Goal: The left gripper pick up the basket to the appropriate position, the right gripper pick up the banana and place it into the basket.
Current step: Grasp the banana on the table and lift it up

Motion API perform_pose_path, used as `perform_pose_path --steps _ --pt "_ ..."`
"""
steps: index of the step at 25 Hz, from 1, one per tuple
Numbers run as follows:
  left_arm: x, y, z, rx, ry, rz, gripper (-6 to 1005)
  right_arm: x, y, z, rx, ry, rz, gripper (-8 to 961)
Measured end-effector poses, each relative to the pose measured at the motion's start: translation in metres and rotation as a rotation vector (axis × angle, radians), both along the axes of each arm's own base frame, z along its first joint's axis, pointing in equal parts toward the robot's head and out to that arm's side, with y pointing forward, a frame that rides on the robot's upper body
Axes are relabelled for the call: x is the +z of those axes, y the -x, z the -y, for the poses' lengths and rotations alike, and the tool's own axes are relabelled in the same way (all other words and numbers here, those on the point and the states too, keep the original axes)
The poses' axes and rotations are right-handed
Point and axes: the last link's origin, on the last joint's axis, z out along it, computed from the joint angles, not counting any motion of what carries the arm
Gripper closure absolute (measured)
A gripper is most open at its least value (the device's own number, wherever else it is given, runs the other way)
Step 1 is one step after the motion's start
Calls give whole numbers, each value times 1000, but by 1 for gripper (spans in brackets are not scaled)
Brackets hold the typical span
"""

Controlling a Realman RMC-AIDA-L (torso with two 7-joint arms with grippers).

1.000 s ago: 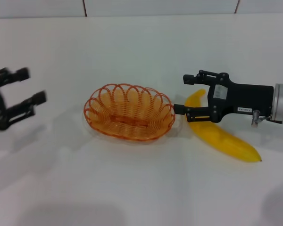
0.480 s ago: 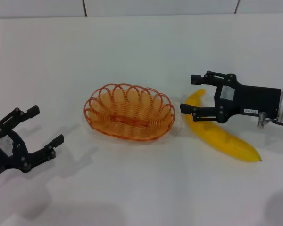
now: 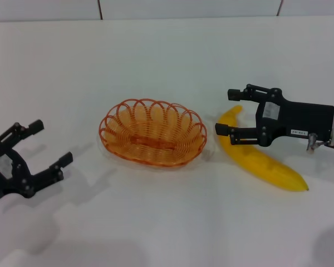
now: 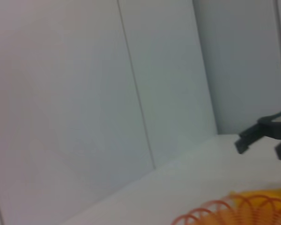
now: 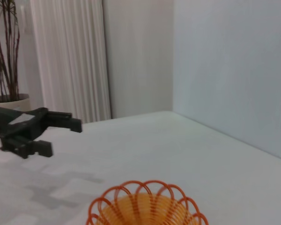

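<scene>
The orange wire basket (image 3: 152, 132) stands empty on the white table, middle of the head view; it also shows in the right wrist view (image 5: 147, 208) and its rim in the left wrist view (image 4: 234, 211). The yellow banana (image 3: 261, 158) lies on the table right of the basket. My right gripper (image 3: 229, 112) is open, hovering over the banana's far end, its fingers pointing nearly level. My left gripper (image 3: 50, 146) is open and empty at the left, well apart from the basket. It also shows in the right wrist view (image 5: 61, 136).
The white table (image 3: 167, 222) runs to a pale wall (image 3: 156, 8) at the back. A potted plant (image 5: 4, 56) and a curtain (image 5: 70, 56) stand beyond the table's left side in the right wrist view.
My left gripper dropped from the upper left to low at the left, then shifted slightly. My right gripper drew back a little to the right, away from the basket.
</scene>
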Motion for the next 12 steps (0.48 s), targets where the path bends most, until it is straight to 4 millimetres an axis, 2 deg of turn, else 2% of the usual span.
perform_pose_path --steps 4,8,12 --pt "3 0 -1 -1 -29 6 140 6 4 4 46 -15 -27 132" --pt "3 -1 -1 -10 -31 3 139 18 8 20 172 -38 -68 133" --pt "3 -1 -2 -11 -31 3 139 22 -1 32 238 20 28 134"
